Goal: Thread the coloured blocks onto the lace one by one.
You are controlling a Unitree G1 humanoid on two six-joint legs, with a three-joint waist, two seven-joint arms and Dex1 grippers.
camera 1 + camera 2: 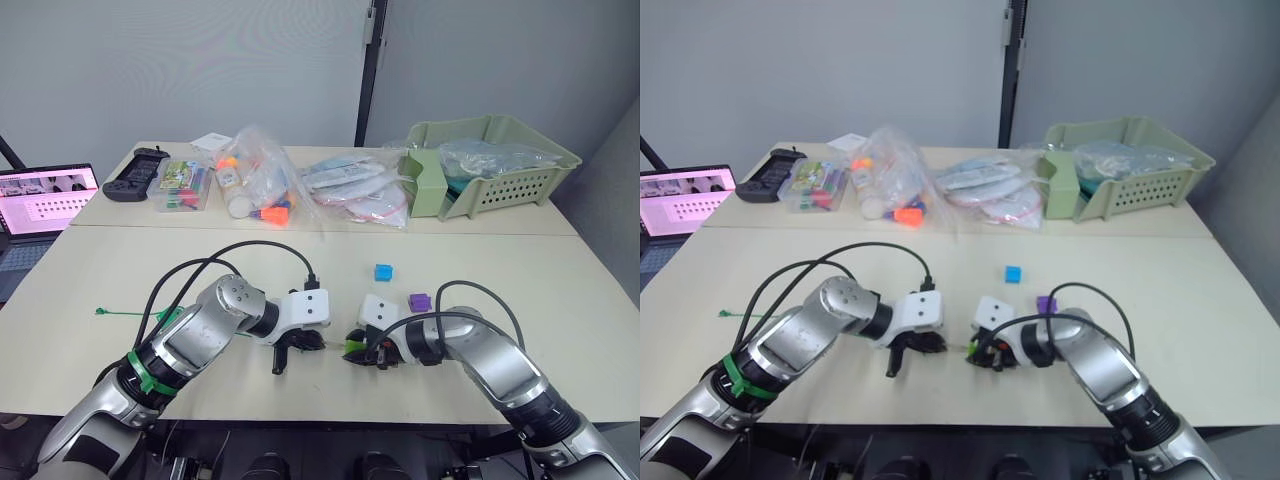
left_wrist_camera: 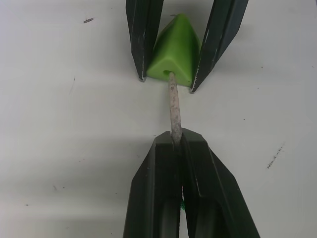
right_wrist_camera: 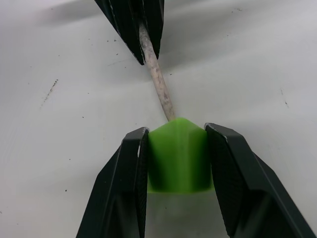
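Now the left gripper [image 2: 177,141] pinches the lace [image 2: 173,101] by its stiff tip so it aims straight; at three o'clock the right gripper [image 3: 178,136] clamps a light green block [image 3: 178,156], hole facing the tip, which just enters. Blue block [image 1: 383,271] and purple block [image 1: 419,300] wait on the desk [image 1: 560,290] near one o'clock.

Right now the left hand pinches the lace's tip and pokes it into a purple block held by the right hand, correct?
Not quite: the block is light green, as the left wrist view shows. The left hand does pinch the lace's tip, and the right hand holds the block.
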